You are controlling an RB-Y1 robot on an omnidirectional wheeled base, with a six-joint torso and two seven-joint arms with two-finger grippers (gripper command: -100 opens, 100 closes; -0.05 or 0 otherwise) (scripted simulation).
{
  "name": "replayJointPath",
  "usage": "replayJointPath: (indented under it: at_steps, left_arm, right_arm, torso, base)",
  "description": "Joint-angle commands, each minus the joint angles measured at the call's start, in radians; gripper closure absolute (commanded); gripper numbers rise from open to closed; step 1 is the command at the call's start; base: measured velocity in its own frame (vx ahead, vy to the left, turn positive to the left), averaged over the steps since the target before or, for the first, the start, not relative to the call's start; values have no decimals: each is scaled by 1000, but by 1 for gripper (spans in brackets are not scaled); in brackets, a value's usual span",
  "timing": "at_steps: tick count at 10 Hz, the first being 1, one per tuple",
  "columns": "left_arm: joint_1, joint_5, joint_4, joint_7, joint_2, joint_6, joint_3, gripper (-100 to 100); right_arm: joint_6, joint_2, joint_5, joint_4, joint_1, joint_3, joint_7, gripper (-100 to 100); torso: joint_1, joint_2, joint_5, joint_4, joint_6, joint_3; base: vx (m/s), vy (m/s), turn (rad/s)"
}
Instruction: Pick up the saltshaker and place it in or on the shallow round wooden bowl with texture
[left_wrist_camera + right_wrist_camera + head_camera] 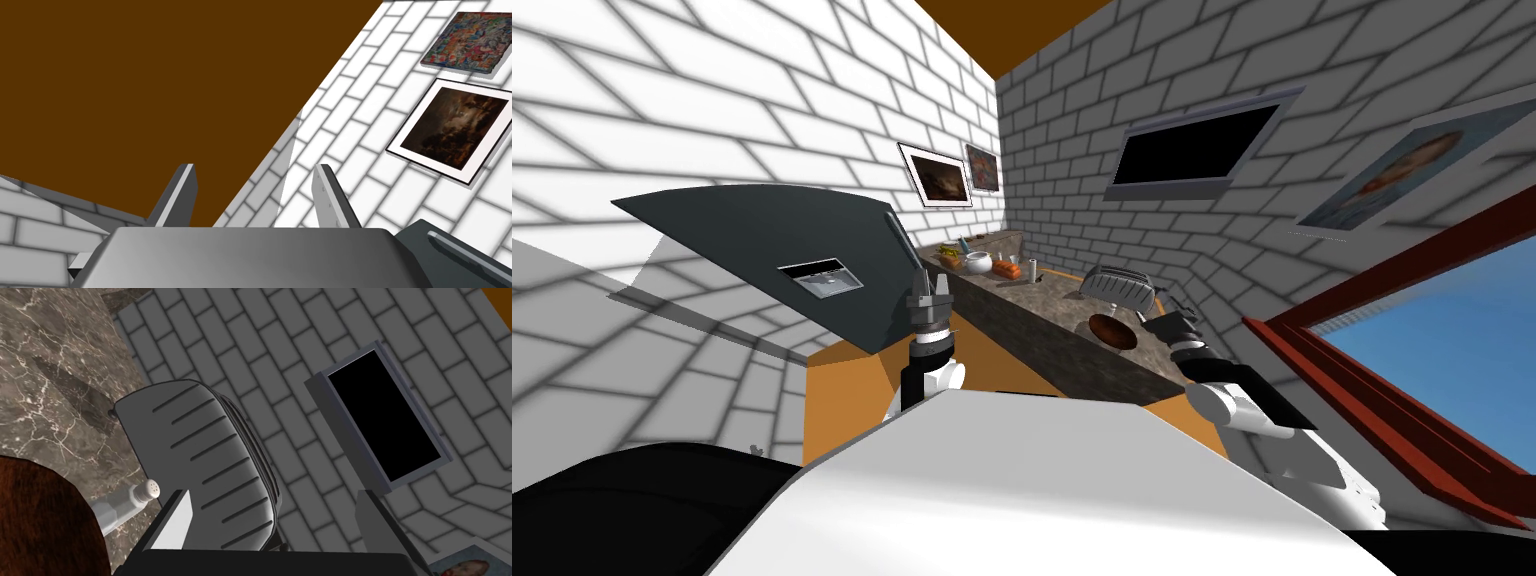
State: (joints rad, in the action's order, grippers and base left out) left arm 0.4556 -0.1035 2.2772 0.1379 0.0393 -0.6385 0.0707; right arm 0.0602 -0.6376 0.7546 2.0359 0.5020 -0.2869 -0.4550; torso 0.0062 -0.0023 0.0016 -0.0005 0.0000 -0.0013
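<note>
The right gripper (272,498) hangs over the near end of the marbled grey-brown surface (45,388), its two fingers spread wide and pinching nothing. Between them is a rounded grey toaster (210,458) with dark ribbed grooves across its side, standing toward the surface's wall edge. Just outside one finger is the saltshaker (125,505). It has a faceted pale grey body and a white domed cap pierced by small holes, and it stands on the stone between the toaster and the bowl (45,523). The bowl is shallow and round, dark reddish-brown with a streaked grain, and its rim hides the shaker's base. The left gripper (255,170) is raised off the surface's front edge, fingers spread and empty.
</note>
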Motion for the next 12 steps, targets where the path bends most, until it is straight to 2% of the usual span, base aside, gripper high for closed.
replayJointPath:
  at_steps: [1, 2, 3, 4, 5, 6, 7, 8, 9, 10, 11, 12]
  left_arm:
    - [0, 0, 0, 0, 0, 0, 0, 0]
    - [0, 0, 0, 0, 0, 0, 0, 0]
    - [0, 0, 0, 0, 0, 0, 0, 0]
    - [0, 0, 0, 0, 0, 0, 0, 0]
    - [0, 0, 0, 0, 0, 0, 0, 0]
    - [0, 0, 0, 0, 0, 0, 0, 0]
    - [0, 0, 0, 0, 0, 0, 0, 0]
    - [0, 0, 0, 0, 0, 0, 0, 0]
    - [0, 0, 0, 0, 0, 0, 0, 0]
    - [0, 0, 0, 0, 0, 0, 0, 0]
    - [0, 0, 0, 0, 0, 0, 0, 0]
    - [0, 0, 0, 0, 0, 0, 0, 0]
  right_arm:
    - [-24, -11, 38, -18, -3, -6, -14, -100]
    - [-60, -47, 72, -59, 2, -22, -49, -100]
    - [-60, -47, 94, -59, 2, -22, -49, -100]
    - [-97, -82, 126, -93, 7, -39, -84, -100]
    - [-97, -82, 150, -102, 7, -39, -84, -100]
    - [-134, -116, 184, -144, 13, -55, -121, -100]
    - [-134, -116, 204, -146, 13, -55, -121, -100]
    - [-164, -149, 239, -191, 20, -71, -160, -100]
    - [-172, -149, 258, -191, 20, -71, -160, -100]
    - [-211, -181, 288, -227, 28, -87, -200, -100]
    - [-211, -181, 310, -238, 28, -87, -200, -100]
    - [-249, -211, 346, -275, 36, -103, -240, -100]
  torso:
    - [0, 0, 0, 0, 0, 0]
    - [-1, 0, 0, 0, 0, 0]
    - [1, 1, 0, 0, 0, 0]
    - [-1, 1, 0, 0, 0, 0]
    - [-2, 0, 0, 0, 0, 0]
    - [-2, 0, 0, 0, 0, 0]
    - [-1, 0, 0, 0, 0, 0]
    - [-1, 0, 0, 0, 0, 0]
    - [0, -1, 0, 0, 0, 0]
    - [-1, 0, 0, 0, 0, 0]
    - [-1, 0, 0, 0, 0, 0]
    - [-2, 0, 0, 0, 1, 0]
  base:
    - [40, 84, 35]
    - [30, 126, 91]
    - [38, 89, 34]
    - [56, 77, 107]
    - [47, 72, 44]
    - [54, 96, 64]
    - [45, 84, 43]
    - [59, 101, 96]
    - [50, 76, 63]
    - [54, 93, 105]
    - [50, 66, 39]
    - [71, 72, 86]
